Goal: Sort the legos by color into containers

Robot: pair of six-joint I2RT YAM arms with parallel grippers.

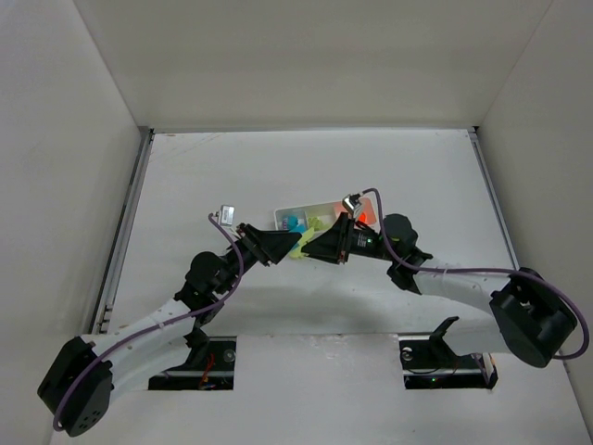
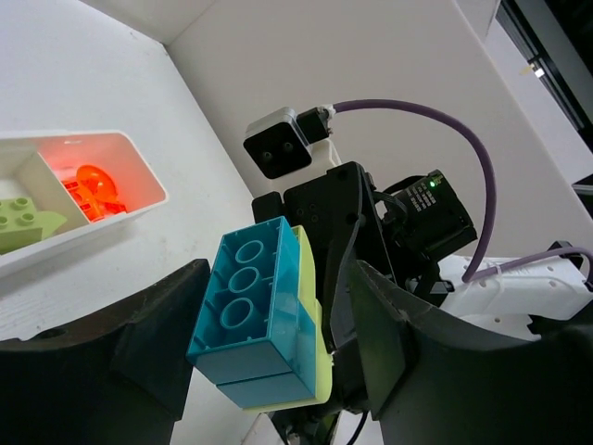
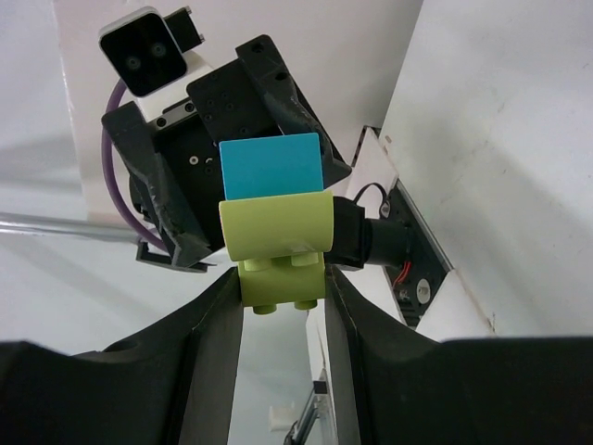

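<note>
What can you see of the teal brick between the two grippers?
The teal brick is glossy plastic, with three round hollow studs in a row on one face. It hangs in the air, tilted, stuck flat against a green brick that the right gripper clamps. The left gripper straddles it; whether its fingers touch is unclear.

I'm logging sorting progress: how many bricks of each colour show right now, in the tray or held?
teal bricks: 2 (one in the joined pair held up, at least one in the tray)
yellow-green bricks: 2 (one in the joined pair, one in the tray)
orange-red bricks: 1 (in the tray; more may hide)
total: 5 showing clearly
</note>
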